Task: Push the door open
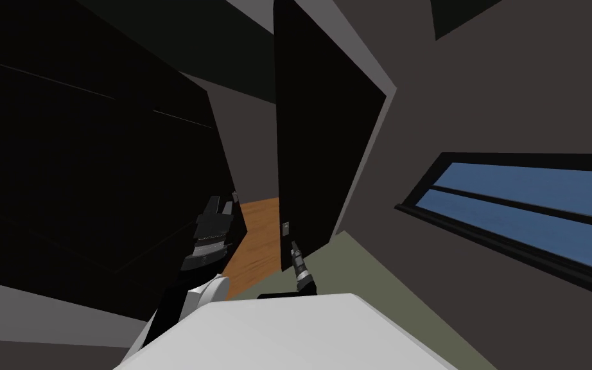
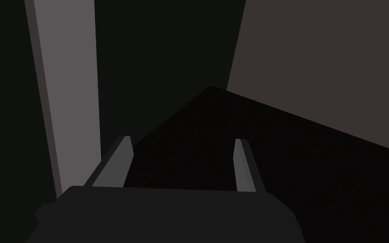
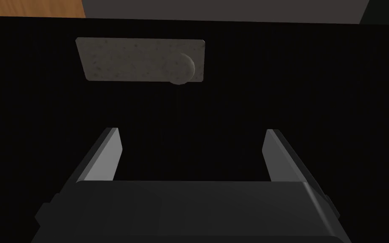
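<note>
The tall black door panel [image 1: 327, 128] is shown ajar, with orange-brown wooden floor [image 1: 259, 237] seen past its edge. The right gripper [image 3: 191, 135] is held near the door's speckled grey rectangular plate [image 3: 126, 59] and round knob [image 3: 182, 67], its 2 fingers spread wide. The left gripper [image 2: 183, 143], also spread wide, is raised before a dark flat surface.

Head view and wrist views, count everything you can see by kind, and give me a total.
Door: 2
Handle plate: 2
Knob: 1
Window: 1
End effectors: 2, left end effector and right end effector
Total: 8
</note>
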